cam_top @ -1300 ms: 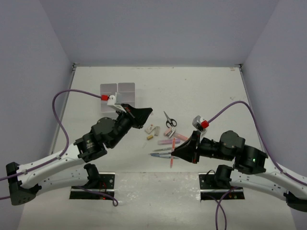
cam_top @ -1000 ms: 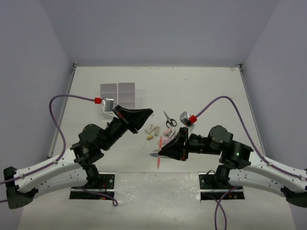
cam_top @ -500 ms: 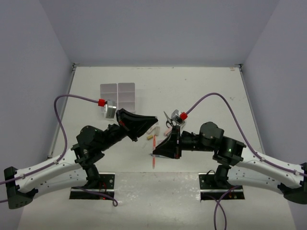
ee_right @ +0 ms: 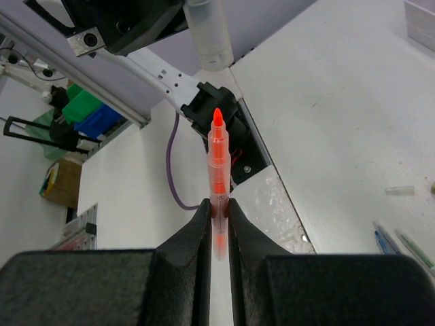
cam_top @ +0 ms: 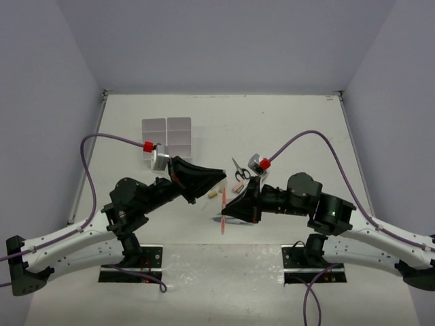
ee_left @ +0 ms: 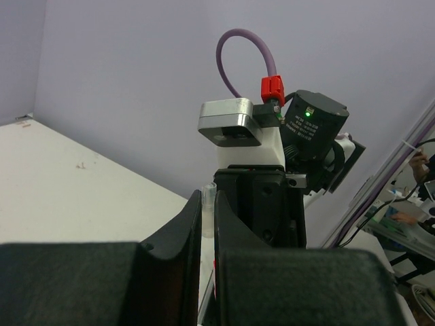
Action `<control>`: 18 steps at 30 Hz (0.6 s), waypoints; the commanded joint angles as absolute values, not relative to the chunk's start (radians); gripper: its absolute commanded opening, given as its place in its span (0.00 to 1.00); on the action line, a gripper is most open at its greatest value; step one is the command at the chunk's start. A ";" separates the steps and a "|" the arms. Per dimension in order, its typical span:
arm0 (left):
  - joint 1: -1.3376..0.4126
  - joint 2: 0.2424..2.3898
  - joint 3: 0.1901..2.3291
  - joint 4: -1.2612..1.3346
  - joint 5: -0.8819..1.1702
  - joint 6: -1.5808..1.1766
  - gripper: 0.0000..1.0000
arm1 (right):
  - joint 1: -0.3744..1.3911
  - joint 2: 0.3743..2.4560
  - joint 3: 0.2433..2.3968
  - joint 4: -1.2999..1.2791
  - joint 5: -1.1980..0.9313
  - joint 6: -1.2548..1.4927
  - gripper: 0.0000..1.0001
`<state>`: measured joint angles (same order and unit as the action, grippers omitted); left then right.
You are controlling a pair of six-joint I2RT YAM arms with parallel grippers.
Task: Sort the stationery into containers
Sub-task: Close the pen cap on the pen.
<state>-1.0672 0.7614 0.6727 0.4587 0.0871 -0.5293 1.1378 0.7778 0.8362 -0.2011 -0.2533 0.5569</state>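
Observation:
My right gripper [ee_right: 217, 207] is shut on a pink-orange marker [ee_right: 217, 159]. The marker's cap is off and its orange tip points at my left gripper. My left gripper [ee_left: 208, 198] is shut on a small clear cap [ee_left: 208, 204], which in the right wrist view hangs as the cap [ee_right: 209, 34] just beyond the marker tip. In the top view the left gripper [cam_top: 221, 175] and right gripper [cam_top: 223, 212] face each other above the table's middle, with the marker [cam_top: 223, 224] sticking out between them. Black-handled scissors [cam_top: 240, 173] lie behind the right wrist. The white containers [cam_top: 167, 132] stand at the far left.
Blue and green pens [ee_right: 401, 241] lie on the table under the right arm, beside a small pale piece [ee_right: 399, 191]. A small yellowish piece [cam_top: 212, 194] lies between the grippers. The arm bases [cam_top: 132, 261] sit at the near edge.
My right arm has carried the marker left toward the left gripper. My left gripper has swung right to face it. Both stayed shut.

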 commanded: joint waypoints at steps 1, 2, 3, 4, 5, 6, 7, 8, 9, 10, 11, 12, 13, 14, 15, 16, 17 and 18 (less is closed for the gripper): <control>-1.068 0.768 0.684 0.470 0.122 -0.499 0.00 | 1.135 0.771 0.889 -0.225 -0.207 0.532 0.00; -1.068 0.769 0.683 0.471 0.126 -0.500 0.00 | 1.135 0.768 0.889 -0.227 -0.201 0.530 0.00; -1.068 0.769 0.683 0.470 0.127 -0.500 0.00 | 1.135 0.767 0.889 -0.229 -0.197 0.529 0.00; -1.068 0.771 0.683 0.469 0.127 -0.500 0.00 | 1.134 0.766 0.890 -0.230 -0.196 0.527 0.00; -1.068 0.772 0.682 0.467 0.127 -0.500 0.00 | 1.134 0.767 0.893 -0.235 -0.194 0.525 0.00; -1.068 0.773 0.680 0.465 0.127 -0.500 0.00 | 1.134 0.769 0.899 -0.246 -0.191 0.524 0.00; -1.068 0.773 0.679 0.465 0.127 -0.497 0.00 | 1.134 0.770 0.903 -0.250 -0.190 0.521 0.00; -1.068 0.772 0.677 0.464 0.127 -0.494 0.00 | 1.134 0.770 0.904 -0.252 -0.190 0.520 0.00; -1.068 0.770 0.675 0.462 0.125 -0.492 0.00 | 1.134 0.770 0.904 -0.253 -0.188 0.520 0.00; -1.068 0.767 0.672 0.461 0.121 -0.491 0.00 | 1.134 0.767 0.904 -0.256 -0.186 0.519 0.00; -1.068 0.764 0.669 0.460 0.116 -0.489 0.00 | 1.134 0.764 0.904 -0.258 -0.184 0.518 0.00; -1.068 0.762 0.669 0.460 0.113 -0.489 0.00 | 1.134 0.761 0.904 -0.259 -0.182 0.518 0.00; -1.068 0.763 0.669 0.459 0.111 -0.488 0.00 | 1.134 0.758 0.904 -0.263 -0.182 0.518 0.00; -1.068 0.764 0.669 0.459 0.109 -0.486 0.00 | 1.134 0.756 0.905 -0.265 -0.181 0.518 0.00; -1.068 0.767 0.669 0.459 0.111 -0.486 0.00 | 1.134 0.756 0.907 -0.267 -0.181 0.517 0.00; -1.068 0.769 0.669 0.459 0.112 -0.485 0.00 | 1.134 0.756 0.908 -0.272 -0.178 0.518 0.00; -1.069 0.775 0.669 0.459 0.117 -0.485 0.00 | 1.134 0.756 0.911 -0.275 -0.177 0.516 0.00; -1.069 0.780 0.668 0.460 0.122 -0.485 0.00 | 1.134 0.756 0.913 -0.277 -0.176 0.515 0.00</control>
<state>-1.0672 0.7724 0.6727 0.4549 0.1048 -0.5259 1.1374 0.7679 0.8542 -0.2724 -0.1993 0.5306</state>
